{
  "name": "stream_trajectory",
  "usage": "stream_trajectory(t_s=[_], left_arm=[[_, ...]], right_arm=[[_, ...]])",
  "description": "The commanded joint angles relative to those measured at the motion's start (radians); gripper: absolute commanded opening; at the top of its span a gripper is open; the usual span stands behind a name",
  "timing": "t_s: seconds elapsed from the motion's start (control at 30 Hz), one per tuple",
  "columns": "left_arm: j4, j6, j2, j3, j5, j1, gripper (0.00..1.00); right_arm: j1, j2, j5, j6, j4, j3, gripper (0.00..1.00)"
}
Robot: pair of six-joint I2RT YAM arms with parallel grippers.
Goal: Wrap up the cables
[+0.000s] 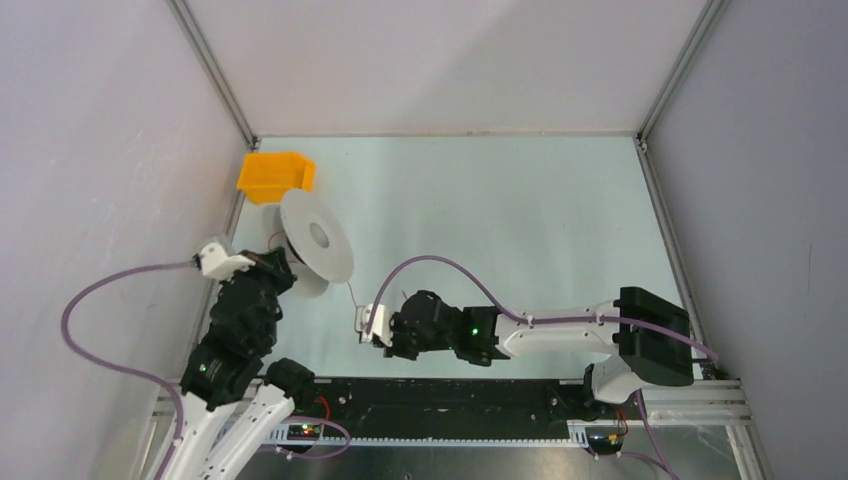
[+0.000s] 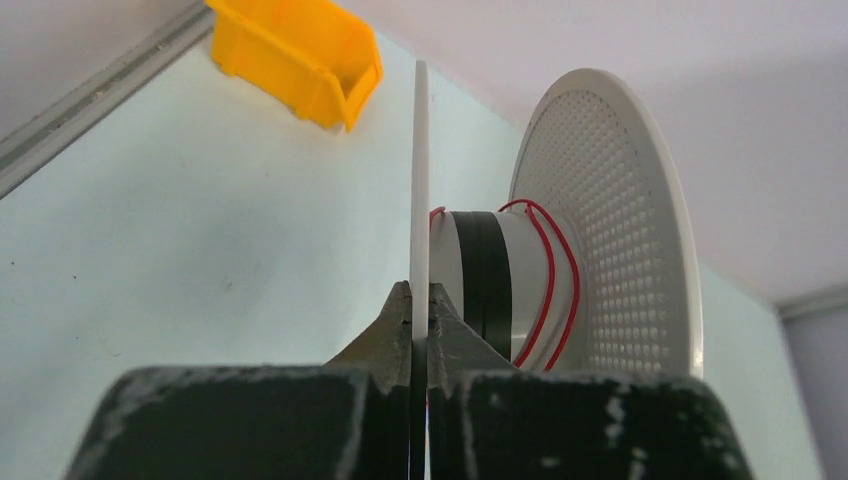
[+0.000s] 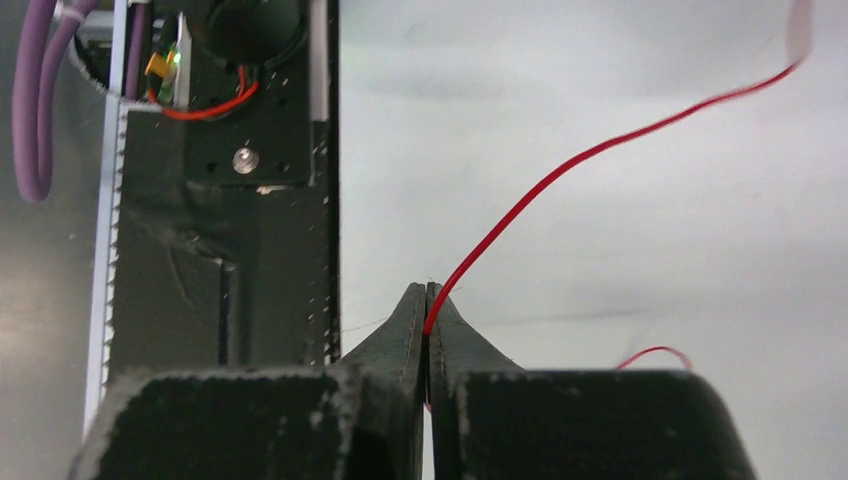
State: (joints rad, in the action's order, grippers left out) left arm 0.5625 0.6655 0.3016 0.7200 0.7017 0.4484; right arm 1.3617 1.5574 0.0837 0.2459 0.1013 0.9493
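2 grippers in view, both clenched. Left gripper (image 2: 419,300): bites the thin rim of the near flange (image 2: 420,170) of 1 white spool (image 1: 316,236), which hangs in the air over the left of the table (image 1: 520,210). Right gripper (image 3: 427,300): pinches 1 thread-thin red cable (image 3: 560,170) right at the fingertips, low over the near middle of the table.

From that pinch, climbs in a gentle curve up and away toward the spool; from above, shows only as a hairline between gripper and spool.

2 flanges on the spool: 1 plain, held; 1 perforated far flange (image 2: 620,220). Between them, 1 white core (image 2: 455,265) with 1 black band (image 2: 487,290) and probably 2 or 3 red turns of cable, hard to count apart.

1 short red curl (image 3: 655,352) beside the right fingers, possibly the cable's loose end.

1 yellow bin (image 1: 276,174), just behind the spool in the far left corner.
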Motion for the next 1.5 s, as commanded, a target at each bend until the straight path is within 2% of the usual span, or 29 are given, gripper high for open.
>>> stream_trajectory(t_s=[0.0,0.23,0.47,0.7,0.93,1.27,1.47], left_arm=[[-0.08,-0.146,0.102,0.033,-0.184,-0.007,0.0],[-0.077,-0.271,0.178,0.027,-0.364,-0.006,0.0],[-0.053,-0.408,0.235,0.034,-0.454,0.017,0.0],[-0.025,-0.531,0.287,0.029,-0.505,0.101,0.0],[-0.006,-0.58,0.335,0.047,-0.535,0.182,0.0],[-0.006,-0.595,0.268,0.04,-0.636,0.184,0.0],[-0.006,-0.602,0.249,0.049,-0.705,0.181,0.0]], right_arm=[[-0.014,-0.067,-0.051,0.079,-0.029,0.105,0.02],[-0.07,-0.059,-0.036,0.088,-0.133,0.248,0.04],[-0.109,-0.042,-0.023,0.101,-0.19,0.354,0.05],[-0.176,-0.031,0.01,0.088,-0.234,0.419,0.05],[-0.246,-0.021,0.032,0.072,-0.257,0.449,0.06],[-0.375,0.021,0.113,0.031,-0.314,0.445,0.12],[-0.424,0.006,0.172,0.033,-0.293,0.385,0.18]])
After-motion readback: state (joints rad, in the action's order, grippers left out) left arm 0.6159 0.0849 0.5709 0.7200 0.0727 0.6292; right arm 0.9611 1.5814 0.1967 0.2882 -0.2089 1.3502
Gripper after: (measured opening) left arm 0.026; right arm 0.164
